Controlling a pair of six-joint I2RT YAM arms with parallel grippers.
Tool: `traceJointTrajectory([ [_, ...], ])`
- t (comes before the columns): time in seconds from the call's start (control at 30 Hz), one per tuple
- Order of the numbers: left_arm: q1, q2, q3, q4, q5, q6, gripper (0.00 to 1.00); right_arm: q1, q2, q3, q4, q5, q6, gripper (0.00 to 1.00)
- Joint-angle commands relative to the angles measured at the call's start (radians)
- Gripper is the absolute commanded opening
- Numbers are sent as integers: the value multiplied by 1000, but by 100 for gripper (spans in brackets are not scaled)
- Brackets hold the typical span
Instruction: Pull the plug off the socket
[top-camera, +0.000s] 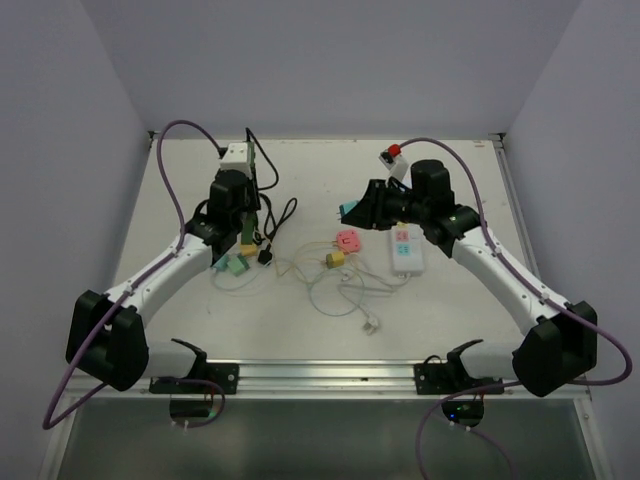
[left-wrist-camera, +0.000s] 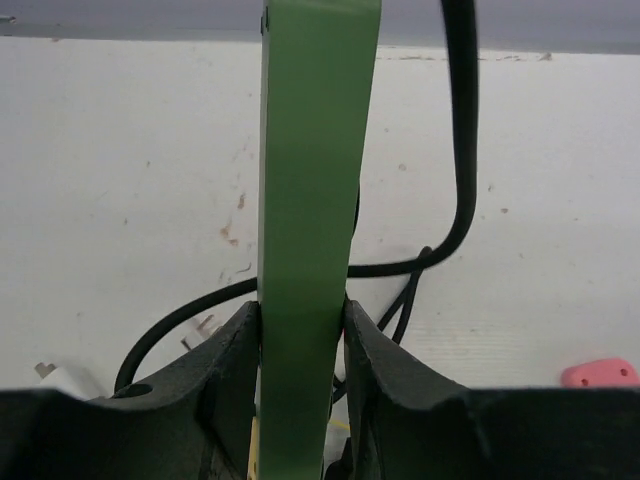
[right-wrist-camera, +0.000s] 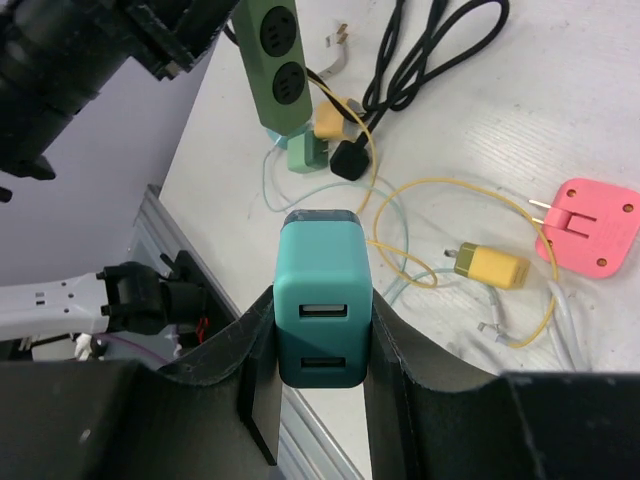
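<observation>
Right fingers grip teal plug well apart from green strip.

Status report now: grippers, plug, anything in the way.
Left gripper shut on green power strip. Right gripper shut on teal plug, held apart from strip. Black cable loops beside strip, clear of plug.

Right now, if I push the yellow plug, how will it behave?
The yellow plug looks small, so it is probably light and easy to slide. Its thin cable lies in loose loops, so it is likely floppy and may drag against the pink plug.
</observation>
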Motion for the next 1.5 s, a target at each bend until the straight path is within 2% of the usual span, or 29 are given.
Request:
traceJointTrajectory([
  [0.0,-12,-18,27,34,-80,78,0,12,-16,40,-42,-53,-26,0],
  [0.27,-12,-78,77,14,47,7,0,11,102,-46,37,-42,26,0],
  [0.53,-12,-91,99,-6,208,-63,0,26,344,-81,217,-122,101,2],
  [0.63,-12,-78,100,3,251,-82,0,52,413,-71,249,-134,109,6],
  [0.8,-14,-43,100,37,334,-109,0,74,467,-89,260,-134,136,22],
  [0.93,-15,6,112,60,386,-138,0,74,458,-108,197,-82,107,45],
  [0.97,-17,14,114,63,392,-142,0,72,443,-112,179,-68,97,57],
  [1.07,-18,46,128,72,414,-154,0,68,403,-117,101,8,60,74],
  [1.17,-21,81,151,81,437,-166,0,65,314,-115,22,82,26,84],
  [1.3,-23,141,204,101,460,-194,0,62,181,-101,-97,204,-34,90],
  [1.47,-24,234,277,155,501,-270,0,63,-8,-98,-166,388,-80,92],
])
